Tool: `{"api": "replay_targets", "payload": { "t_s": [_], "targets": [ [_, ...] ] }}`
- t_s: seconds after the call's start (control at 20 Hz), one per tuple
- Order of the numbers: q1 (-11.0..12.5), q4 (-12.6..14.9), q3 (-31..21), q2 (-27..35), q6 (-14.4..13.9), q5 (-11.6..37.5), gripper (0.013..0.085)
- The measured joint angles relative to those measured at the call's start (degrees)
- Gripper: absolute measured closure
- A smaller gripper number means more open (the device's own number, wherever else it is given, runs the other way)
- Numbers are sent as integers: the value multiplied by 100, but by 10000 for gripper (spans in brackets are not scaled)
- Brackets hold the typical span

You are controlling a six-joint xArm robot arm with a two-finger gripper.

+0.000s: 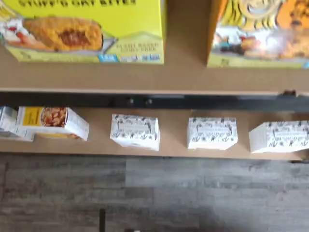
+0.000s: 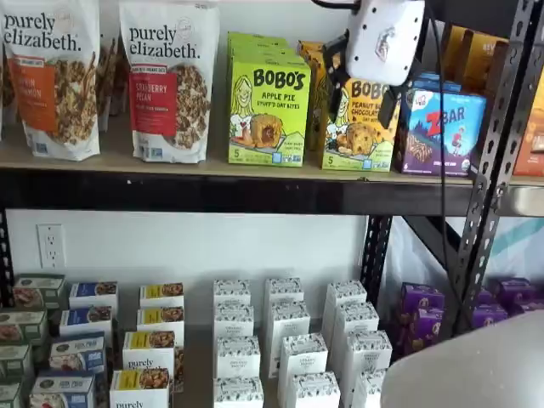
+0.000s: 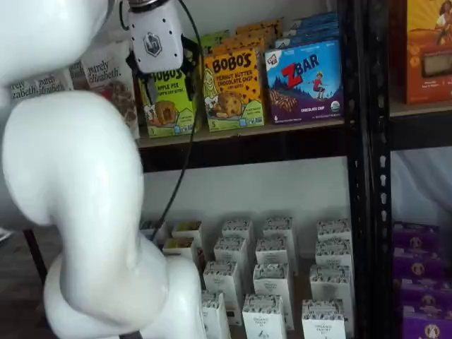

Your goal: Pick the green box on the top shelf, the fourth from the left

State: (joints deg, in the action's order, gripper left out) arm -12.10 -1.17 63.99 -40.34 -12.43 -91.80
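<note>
We see the green box [image 2: 269, 109] upright on the top shelf [image 2: 212, 191], left of the gripper [image 2: 384, 38] and farther back; the jaws' state we cannot tell.

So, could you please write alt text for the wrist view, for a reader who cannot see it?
Seen from above, the green box stands on the top shelf beside a yellow-orange carton, with a gap between them. Beneath the shelf's black beam, small white cartons sit in a row above grey flooring.
</note>
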Motion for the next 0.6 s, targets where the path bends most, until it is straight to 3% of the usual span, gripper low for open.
{"api": "replay_targets", "payload": {
  "t_s": [0.6],
  "targets": [
    [-363,576,832,1125,-361,333,130]
  ]
}}
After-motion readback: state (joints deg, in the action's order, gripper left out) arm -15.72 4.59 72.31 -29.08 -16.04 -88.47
